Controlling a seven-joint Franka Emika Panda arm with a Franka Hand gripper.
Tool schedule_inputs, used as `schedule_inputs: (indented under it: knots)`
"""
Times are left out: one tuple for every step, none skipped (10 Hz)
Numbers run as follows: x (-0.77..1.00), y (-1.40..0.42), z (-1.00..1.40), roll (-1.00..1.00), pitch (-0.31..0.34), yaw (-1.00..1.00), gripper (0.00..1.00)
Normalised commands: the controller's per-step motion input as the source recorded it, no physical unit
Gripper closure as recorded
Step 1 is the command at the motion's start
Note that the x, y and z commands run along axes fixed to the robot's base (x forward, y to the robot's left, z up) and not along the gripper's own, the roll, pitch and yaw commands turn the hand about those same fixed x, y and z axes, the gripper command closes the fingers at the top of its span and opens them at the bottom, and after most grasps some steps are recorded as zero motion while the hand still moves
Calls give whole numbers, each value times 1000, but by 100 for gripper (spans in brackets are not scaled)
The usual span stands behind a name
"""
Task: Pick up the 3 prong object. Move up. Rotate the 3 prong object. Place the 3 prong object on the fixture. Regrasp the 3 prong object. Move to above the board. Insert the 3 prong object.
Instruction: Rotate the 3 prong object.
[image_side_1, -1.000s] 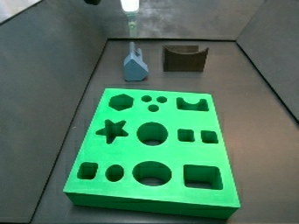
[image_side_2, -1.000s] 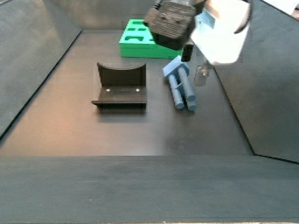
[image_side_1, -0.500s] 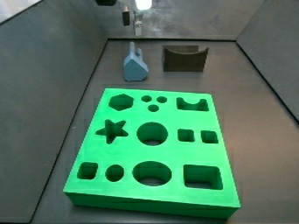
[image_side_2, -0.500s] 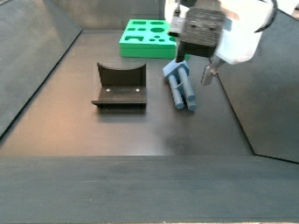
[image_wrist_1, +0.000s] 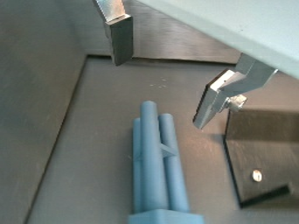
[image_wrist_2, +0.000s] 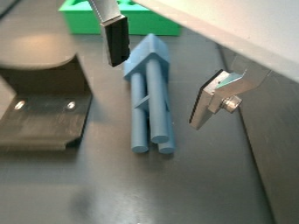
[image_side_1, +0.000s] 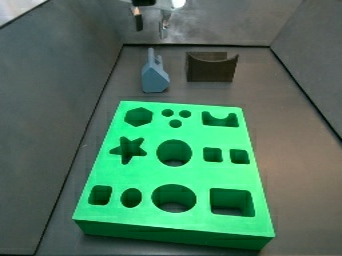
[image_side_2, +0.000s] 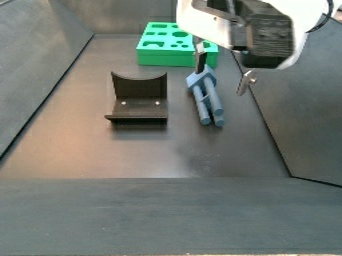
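Observation:
The 3 prong object (image_wrist_2: 149, 96) is a blue-grey piece lying flat on the dark floor, also seen in a wrist view (image_wrist_1: 158, 166) and in both side views (image_side_1: 155, 72) (image_side_2: 205, 97). My gripper (image_wrist_2: 158, 93) hangs open above it, its fingers (image_wrist_2: 114, 39) standing on either side of the piece without touching it. Nothing is held between the jaws. The gripper shows in the other views too (image_wrist_1: 162, 92) (image_side_1: 151, 25) (image_side_2: 222, 80). The fixture (image_side_2: 136, 97) (image_side_1: 211, 66) stands beside the piece. The green board (image_side_1: 174, 165) (image_side_2: 167, 42) lies further along the floor.
Grey walls (image_side_1: 80, 70) enclose the floor on the sides and back. A strip of the board (image_wrist_2: 87, 17) and the fixture (image_wrist_2: 41, 105) (image_wrist_1: 263, 166) appear at the edges of the wrist views.
The gripper has turned above the 3 prong object. The piece, the fixture and the board have not moved.

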Motion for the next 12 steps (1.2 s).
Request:
schedule_inputs:
  knots:
    - [32, 3, -42, 4, -5, 1000, 0]
    - [32, 3, -42, 5, -6, 1000, 0]
    - [32, 3, -42, 6, -6, 1000, 0]
    - [32, 3, -42, 7, -7, 1000, 0]
    - [32, 3, -42, 7, -8, 1000, 0]
    - [32, 3, -42, 9, -10, 1000, 0]
    - [32, 3, -42, 10, -11, 1000, 0]
    - [32, 2, -42, 13, -15, 962, 0]
    - [32, 2, -42, 13, -15, 604, 0]
    - [32, 2, -42, 13, -15, 378, 0]
    - [32, 2, -42, 13, -15, 277, 0]
    - [0, 0, -1000, 0, 0, 0, 0]
